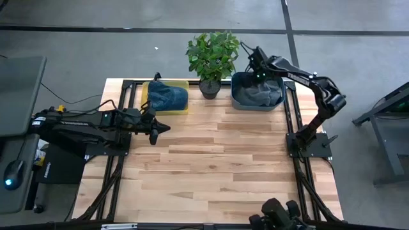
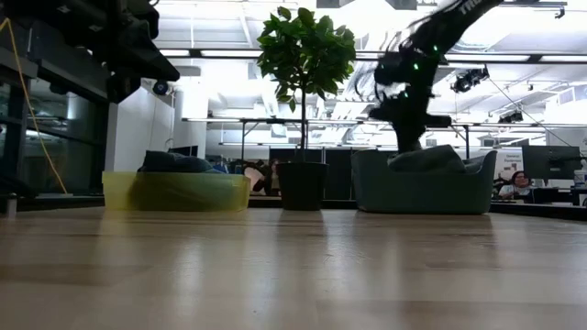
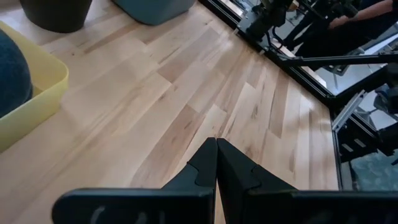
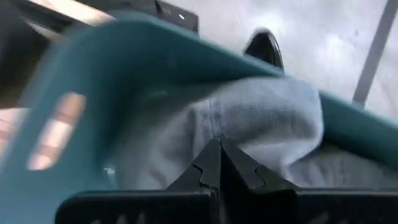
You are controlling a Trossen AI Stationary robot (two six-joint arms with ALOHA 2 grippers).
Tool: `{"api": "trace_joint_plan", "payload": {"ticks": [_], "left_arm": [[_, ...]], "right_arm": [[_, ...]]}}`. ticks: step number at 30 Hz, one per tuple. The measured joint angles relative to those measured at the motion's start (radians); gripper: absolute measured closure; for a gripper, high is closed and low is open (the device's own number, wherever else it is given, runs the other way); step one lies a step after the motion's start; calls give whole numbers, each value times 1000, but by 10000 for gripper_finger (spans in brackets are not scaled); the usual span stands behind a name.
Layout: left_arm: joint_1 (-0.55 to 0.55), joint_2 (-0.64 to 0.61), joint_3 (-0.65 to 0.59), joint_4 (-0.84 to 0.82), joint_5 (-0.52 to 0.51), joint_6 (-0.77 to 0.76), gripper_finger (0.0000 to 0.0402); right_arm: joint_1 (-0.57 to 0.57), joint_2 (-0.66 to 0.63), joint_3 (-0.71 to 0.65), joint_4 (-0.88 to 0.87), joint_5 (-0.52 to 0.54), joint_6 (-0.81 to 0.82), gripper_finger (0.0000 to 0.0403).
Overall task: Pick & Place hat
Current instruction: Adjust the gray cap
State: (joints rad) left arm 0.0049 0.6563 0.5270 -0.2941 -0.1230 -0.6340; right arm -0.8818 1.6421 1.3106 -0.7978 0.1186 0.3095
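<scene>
A grey hat (image 1: pixel 259 94) lies in a teal bin (image 1: pixel 238 101) at the table's far right; it also shows in the right wrist view (image 4: pixel 267 118) and the low view (image 2: pixel 426 158). My right gripper (image 4: pixel 217 143) is shut, pointing down over the bin's far left part, close above the grey hat. A blue hat (image 1: pixel 167 96) lies in a yellow bin (image 1: pixel 148 105) at the far left. My left gripper (image 1: pixel 158 131) is shut and empty above the bare table, just on the near side of the yellow bin. My right gripper's shut fingertips (image 4: pixel 211 152) point down at the grey hat's top (image 4: pixel 249 112) inside the teal bin. Nothing shows between the fingers. I cannot tell whether they touch the hat.
A potted plant (image 1: pixel 211 57) stands between the two bins at the far edge. Dark metal frame rails (image 1: pixel 291 128) run along the table's left and right sides. The wide wooden top (image 1: pixel 217 166) lies bare toward the near edge.
</scene>
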Motion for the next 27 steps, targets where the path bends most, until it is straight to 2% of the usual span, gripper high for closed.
{"api": "trace_joint_plan", "payload": {"ticks": [15, 19, 27], "left_arm": [[1, 0, 0, 0, -3, -3, 401], [1, 0, 0, 0, -3, -3, 401], [1, 0, 0, 0, -13, -2, 401]], "right_arm": [[-61, -1, -316, 187, -7, 57, 403], [-64, -1, -316, 183, -26, 52, 403], [-59, -50, -213, 108, -23, 50, 403]]}}
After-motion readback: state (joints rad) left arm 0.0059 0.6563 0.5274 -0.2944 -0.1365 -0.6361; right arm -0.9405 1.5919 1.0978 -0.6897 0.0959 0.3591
